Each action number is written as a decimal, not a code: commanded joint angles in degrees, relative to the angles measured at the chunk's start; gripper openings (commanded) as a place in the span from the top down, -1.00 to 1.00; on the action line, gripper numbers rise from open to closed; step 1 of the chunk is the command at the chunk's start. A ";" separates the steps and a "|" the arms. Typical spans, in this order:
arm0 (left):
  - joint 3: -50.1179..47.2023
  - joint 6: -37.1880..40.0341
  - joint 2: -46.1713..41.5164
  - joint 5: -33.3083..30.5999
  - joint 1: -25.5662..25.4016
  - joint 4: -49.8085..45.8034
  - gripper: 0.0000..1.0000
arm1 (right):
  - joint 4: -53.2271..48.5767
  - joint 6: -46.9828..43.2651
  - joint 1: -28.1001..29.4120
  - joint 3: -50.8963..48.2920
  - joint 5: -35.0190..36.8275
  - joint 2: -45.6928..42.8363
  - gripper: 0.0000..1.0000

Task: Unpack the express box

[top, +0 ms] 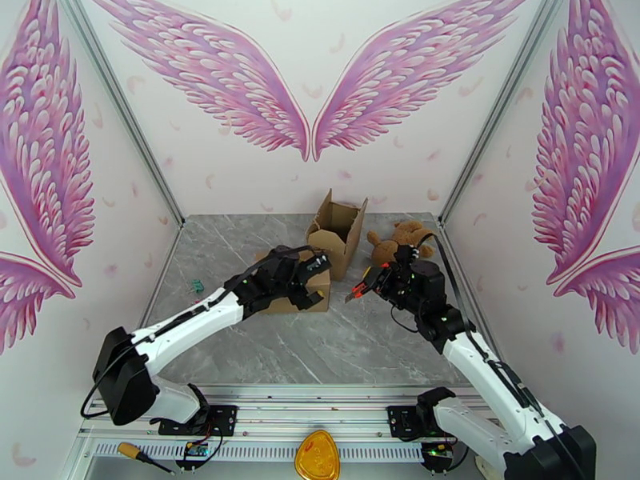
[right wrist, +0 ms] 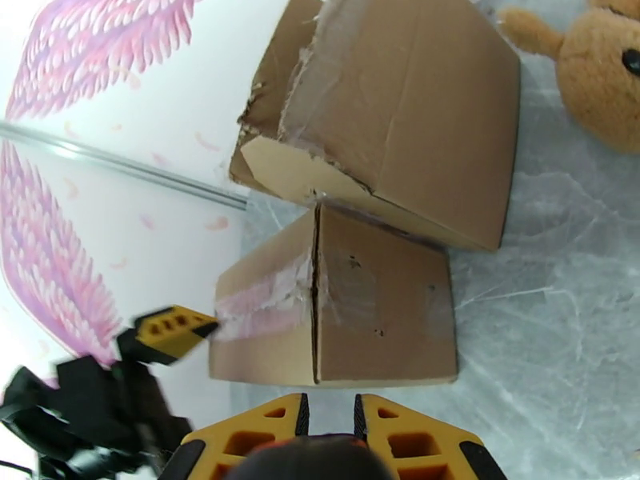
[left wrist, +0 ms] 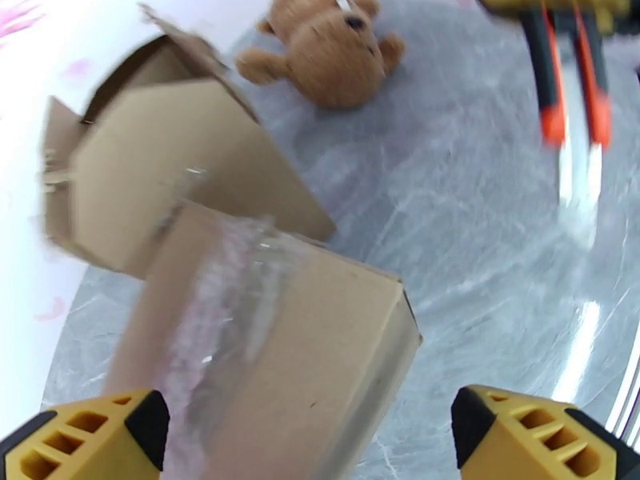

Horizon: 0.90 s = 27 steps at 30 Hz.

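Observation:
The express box (top: 310, 302) is a brown carton sealed with clear tape, lying on the grey marble table (top: 320, 346). My left gripper (top: 308, 283) is open, with a yellow fingertip (left wrist: 88, 438) on each side of the carton (left wrist: 280, 338) and not pressing on it. My right gripper (top: 382, 280) hovers just right of it, shut on an orange and black box cutter (top: 358, 291) whose blade (left wrist: 572, 154) points toward the carton. In the right wrist view the fingers (right wrist: 384, 430) stand close together beside the taped carton (right wrist: 352, 314).
A second carton (top: 340, 226) with torn flaps stands open behind the sealed one. A brown teddy bear (top: 400, 242) lies to its right near the wall. A small green object (top: 194, 286) sits at the table's left. A screwdriver (top: 140, 455) and a yellow disc (top: 318, 456) rest by the rail.

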 commanded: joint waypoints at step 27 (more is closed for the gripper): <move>2.81 -24.48 10.25 32.60 24.81 -14.64 -0.72 | -7.80 -16.64 20.35 17.59 28.92 23.87 1.00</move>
